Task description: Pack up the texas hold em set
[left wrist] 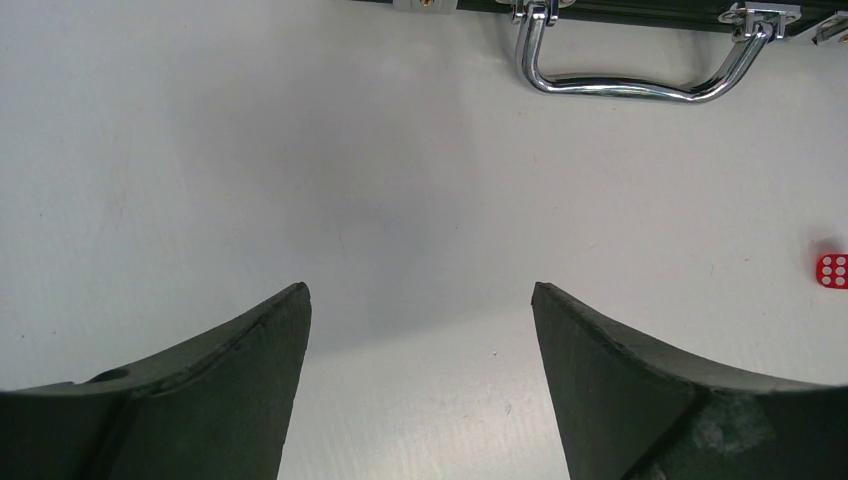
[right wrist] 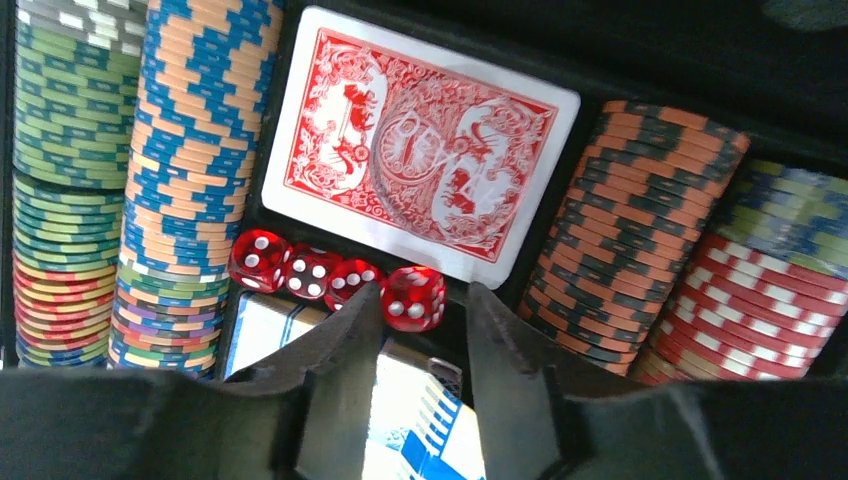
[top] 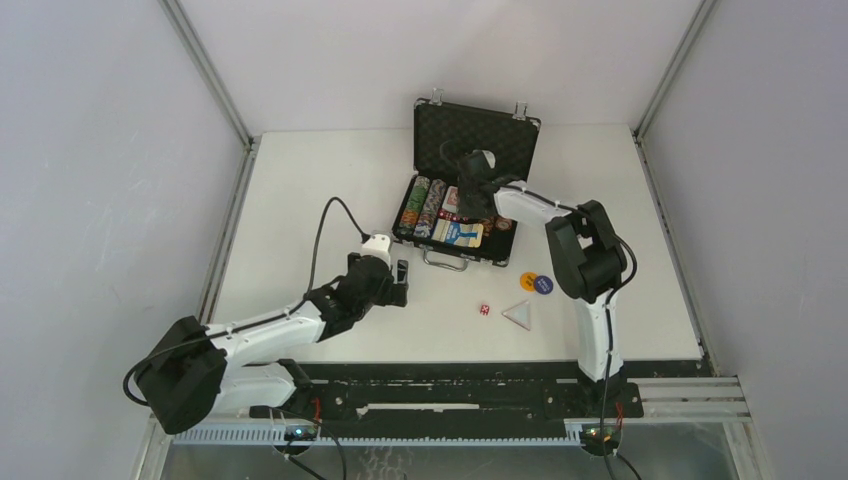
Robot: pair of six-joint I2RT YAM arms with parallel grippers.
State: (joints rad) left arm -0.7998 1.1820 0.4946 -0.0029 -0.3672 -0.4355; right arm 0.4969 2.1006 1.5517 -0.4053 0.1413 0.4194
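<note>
The black briefcase (top: 476, 128) stands open at the table's back, its tray holding rows of multicoloured chips (right wrist: 200, 150), a red-backed card deck (right wrist: 420, 140), a blue-boxed deck (right wrist: 440, 420) and a row of red dice (right wrist: 290, 270). My right gripper (top: 470, 195) hangs over the tray; in its wrist view (right wrist: 418, 292) the jaws stand apart around the rightmost die (right wrist: 412, 298), with a gap on the right side. My left gripper (top: 400, 283) is open and empty over bare table (left wrist: 420, 295), in front of the case's silver handle (left wrist: 630, 88).
One red die (top: 484, 310) lies on the table, also in the left wrist view (left wrist: 832, 270). A white triangle piece (top: 518, 314), an orange button (top: 527, 280) and a blue button (top: 544, 286) lie in front of the case, near the right arm.
</note>
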